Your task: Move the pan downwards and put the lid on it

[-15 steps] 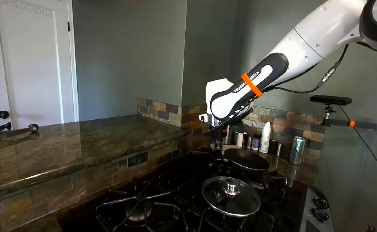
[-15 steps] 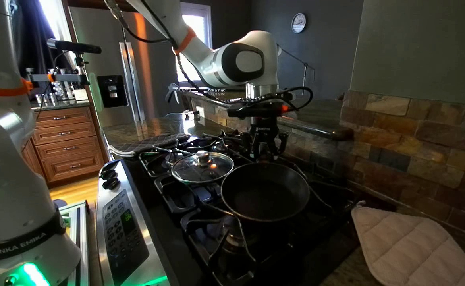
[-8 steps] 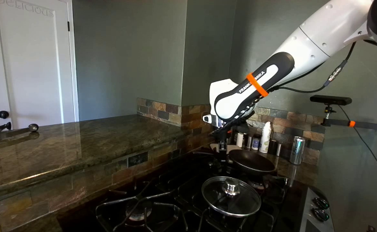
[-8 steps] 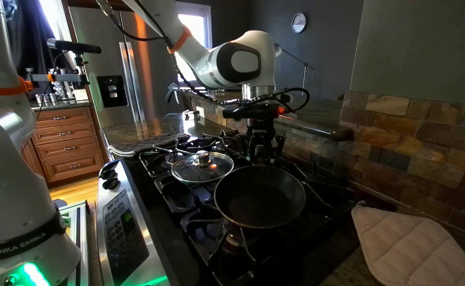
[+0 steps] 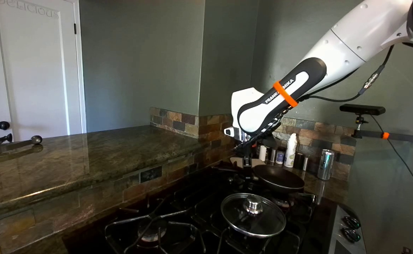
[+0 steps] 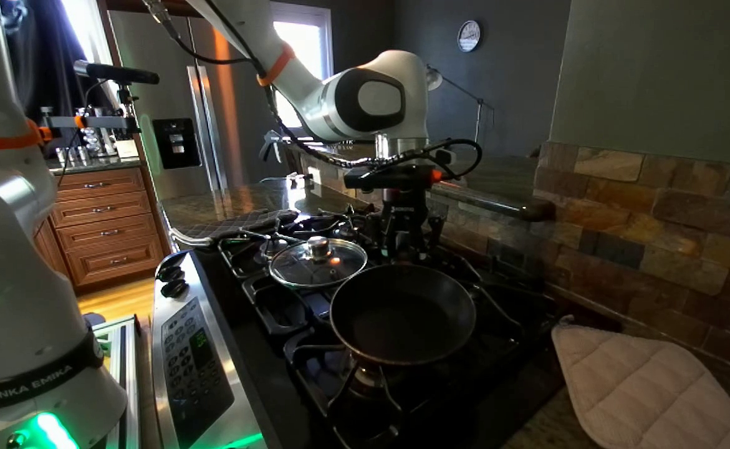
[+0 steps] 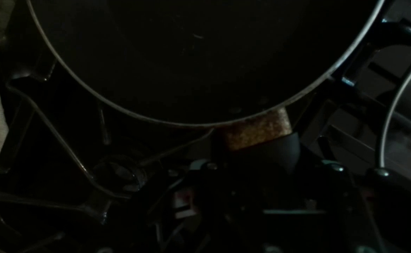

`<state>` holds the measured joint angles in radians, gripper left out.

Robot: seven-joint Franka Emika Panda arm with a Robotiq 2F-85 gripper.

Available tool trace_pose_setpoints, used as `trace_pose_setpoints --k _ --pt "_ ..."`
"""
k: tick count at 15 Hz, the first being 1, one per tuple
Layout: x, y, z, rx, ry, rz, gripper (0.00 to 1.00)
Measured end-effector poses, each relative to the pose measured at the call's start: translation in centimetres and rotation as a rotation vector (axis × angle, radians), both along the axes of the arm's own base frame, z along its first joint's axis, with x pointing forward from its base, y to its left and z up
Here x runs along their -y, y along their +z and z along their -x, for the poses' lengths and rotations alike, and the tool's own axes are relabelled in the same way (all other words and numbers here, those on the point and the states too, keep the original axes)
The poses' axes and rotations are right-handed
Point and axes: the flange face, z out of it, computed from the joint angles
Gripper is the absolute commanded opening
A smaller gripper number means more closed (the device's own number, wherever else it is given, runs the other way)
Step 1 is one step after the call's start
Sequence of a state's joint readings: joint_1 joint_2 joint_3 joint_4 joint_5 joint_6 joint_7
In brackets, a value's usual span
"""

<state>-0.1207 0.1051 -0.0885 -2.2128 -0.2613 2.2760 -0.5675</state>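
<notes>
The pan (image 5: 278, 177) is round, shallow and dark. It sits over the burner nearest the bottles, and shows in an exterior view (image 6: 402, 318) and in the wrist view (image 7: 205, 70). Its dark handle (image 7: 270, 149) has a rusty, copper-coloured collar and runs between my fingers. My gripper (image 5: 247, 173), also seen in an exterior view (image 6: 405, 249), is shut on this handle beside the pan's rim. The dark jaws hide most of the grip. The glass lid (image 5: 254, 220), with metal rim and knob, lies flat on the grates beside the pan (image 6: 318, 268). Its rim edges into the wrist view (image 7: 388, 123).
Black stove grates (image 5: 171, 213) surround the pan and lid. A control panel (image 6: 199, 349) runs along the stove's front. A pale quilted potholder (image 6: 651, 386), bottles (image 5: 291, 151) and a steel canister (image 5: 325, 164) stand beyond the pan. A raised stone counter (image 5: 104, 158) borders the back.
The gripper and the pan have moved together, away from the lid and towards the bottles and the stove's front. The lid has stayed in place.
</notes>
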Motion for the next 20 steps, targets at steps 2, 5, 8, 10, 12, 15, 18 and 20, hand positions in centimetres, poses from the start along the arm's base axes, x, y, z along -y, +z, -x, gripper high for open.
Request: trace_pose_setpoints --k 2,5,8,10,12,15,18,20 --pt "0.0 0.0 0.2 0.0 -0.002 0.0 0.22" --pt "0.1 0.0 0.6 -0.004 -0.008 -0.001 0.22" --pt "0.2 0.0 0.9 -0.004 -0.015 -0.001 0.22" --pt "0.2 0.0 1.1 -0.004 -0.021 0.001 0.22" --pt "0.2 -0.1 1.3 -0.007 -0.026 0.003 0.22" --pt "0.3 -0.3 1.4 -0.009 -0.035 0.012 0.22" --pt "0.3 -0.3 1.5 -0.01 -0.039 0.019 0.73" --pt "0.3 -0.3 1.5 -0.008 -0.044 0.022 0.87"
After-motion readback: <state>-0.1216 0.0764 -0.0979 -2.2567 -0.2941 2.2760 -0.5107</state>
